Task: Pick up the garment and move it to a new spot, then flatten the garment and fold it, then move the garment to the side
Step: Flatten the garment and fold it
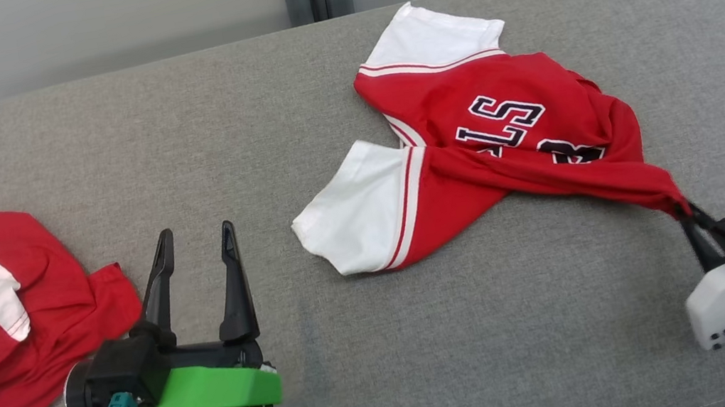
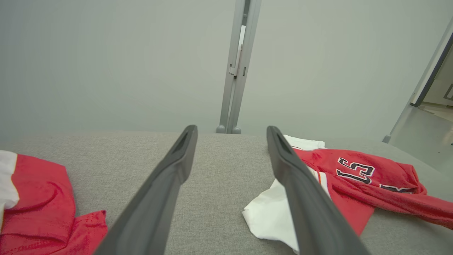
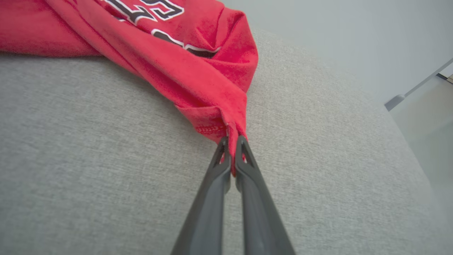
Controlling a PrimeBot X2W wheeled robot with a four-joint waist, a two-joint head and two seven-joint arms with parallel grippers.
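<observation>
On the grey fabric counter [image 1: 426, 337], the crumpled red-and-white cloth jersey [image 1: 468, 137] lies right of centre, its hem clamped in the right hand [image 1: 688, 216]; the left hand [image 1: 195, 230], near the front edge, has its fingers apart.

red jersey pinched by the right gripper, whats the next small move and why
Probably open the right gripper to let go of the hem: it is shut on a hem corner of the red jersey with white sleeves, whose body lies crumpled on the grey fabric surface. The open left gripper holds nothing.
</observation>
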